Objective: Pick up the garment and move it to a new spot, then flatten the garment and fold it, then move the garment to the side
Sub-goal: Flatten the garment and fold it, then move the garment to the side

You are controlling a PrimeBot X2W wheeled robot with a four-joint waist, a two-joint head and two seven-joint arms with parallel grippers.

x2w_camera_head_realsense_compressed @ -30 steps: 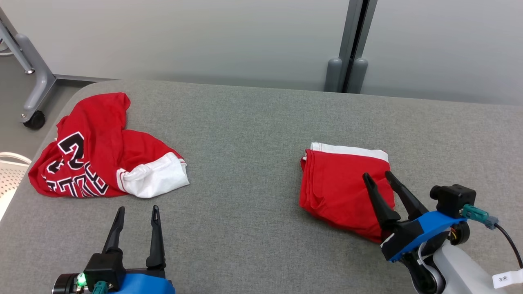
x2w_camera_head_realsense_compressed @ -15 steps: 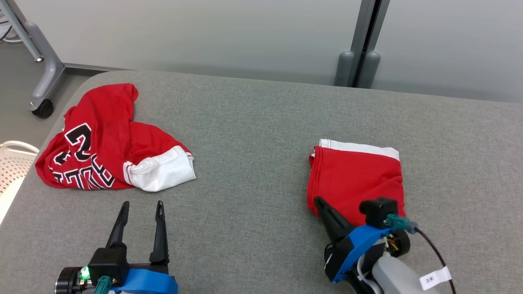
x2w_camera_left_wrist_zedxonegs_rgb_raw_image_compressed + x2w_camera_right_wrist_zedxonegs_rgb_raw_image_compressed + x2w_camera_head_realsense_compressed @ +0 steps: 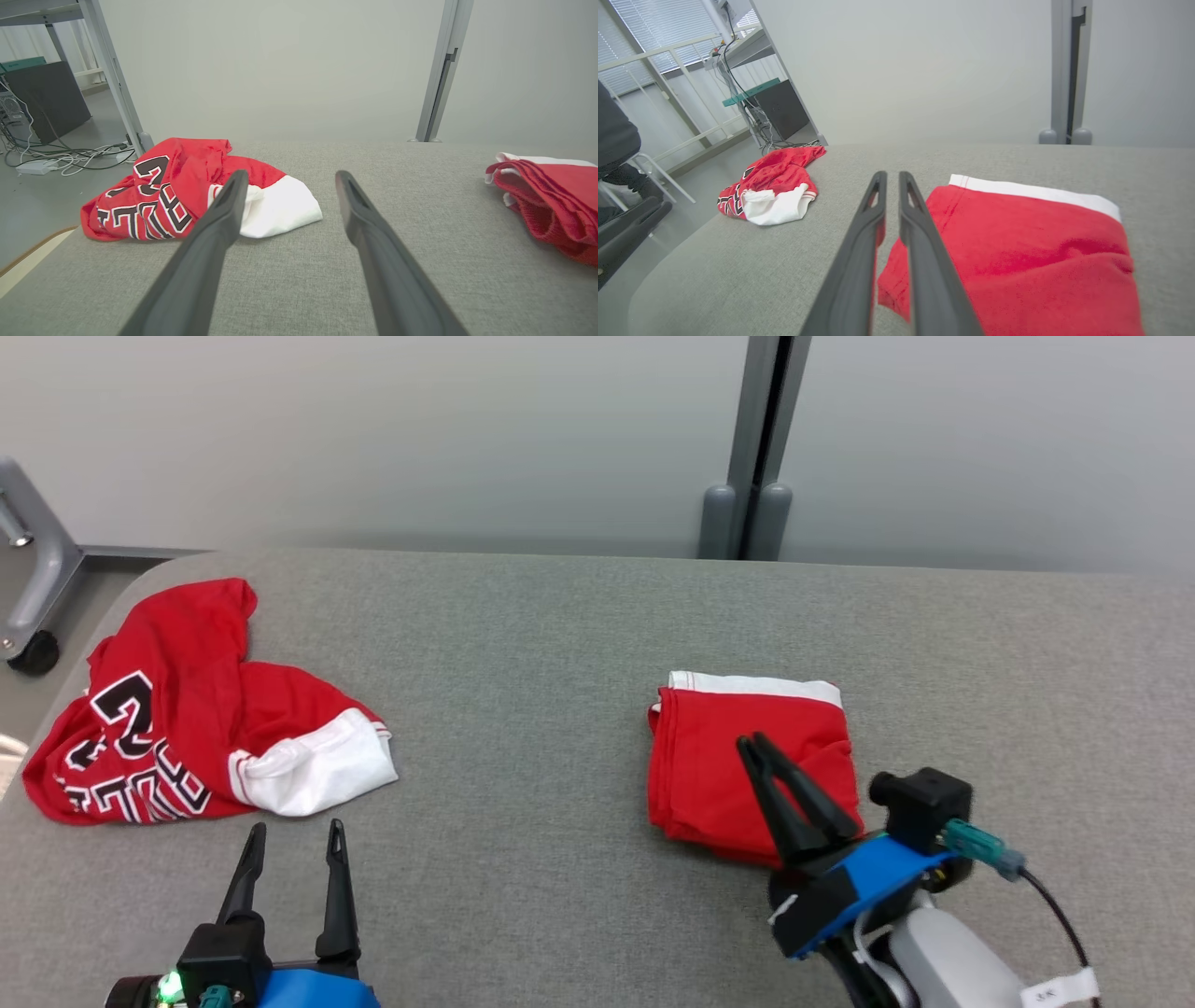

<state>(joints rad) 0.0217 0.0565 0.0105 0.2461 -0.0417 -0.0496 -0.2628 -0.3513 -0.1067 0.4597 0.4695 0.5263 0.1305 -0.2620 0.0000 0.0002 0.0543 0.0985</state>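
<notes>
Tabletop [image 3: 560, 616], near edge: left jaws wide and empty; right jaws nearly closed, gripping nothing, poised over the folded garment [image 3: 700, 775] at mid-right. Farther left lies a crumpled jersey [image 3: 187, 709]. Fold looks done; the crumpled jersey apparently remains.

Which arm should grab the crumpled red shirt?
Left. The left gripper, open, points at the crumpled shirt just ahead; the right gripper is across the table over the folded garment.

Two garments: folded garment [image 3: 709, 765], crumpled jersey [image 3: 187, 709]. One table [image 3: 523, 709]. Perhaps one person [image 3: 612, 135].
</notes>
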